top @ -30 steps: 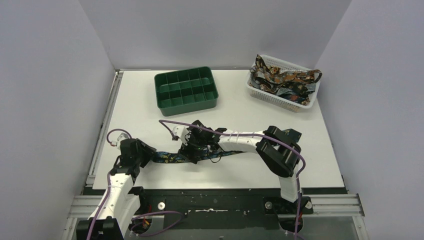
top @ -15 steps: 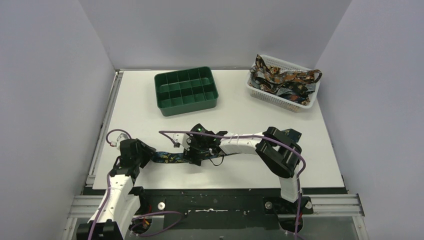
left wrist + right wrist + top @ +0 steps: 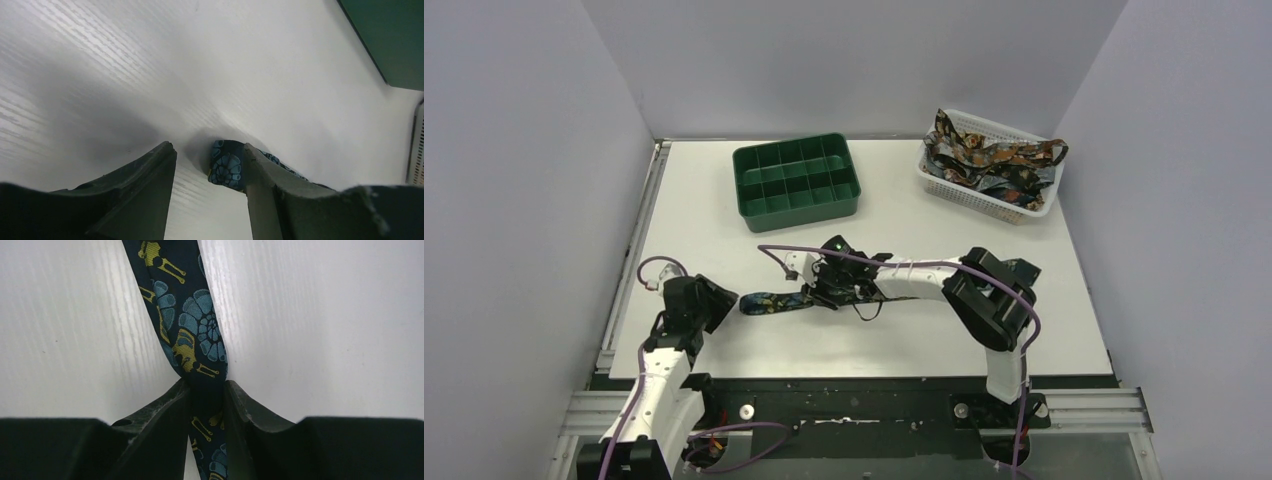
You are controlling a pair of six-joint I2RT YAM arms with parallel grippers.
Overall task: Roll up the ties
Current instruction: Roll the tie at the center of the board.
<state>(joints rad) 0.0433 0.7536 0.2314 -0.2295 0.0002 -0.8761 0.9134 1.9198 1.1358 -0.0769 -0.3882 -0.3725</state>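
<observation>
Currently the navy patterned fabric necktie (image 3: 200, 325) is pinched by the fingers of the right gripper (image 3: 206, 387), likely for tension; the fingers of the left gripper (image 3: 207, 148) are spread near its end.

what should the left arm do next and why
Probably ease the left gripper onto the free end of the tie and close. Its jaws stand open with that end lying off-centre between them, and the right gripper is shut on the tie further along, which pins it.

Tie (image 3: 769, 301) on table (image 3: 704, 225) front centre, tray (image 3: 809, 214) behind it, basket (image 3: 982, 194) back right.
</observation>
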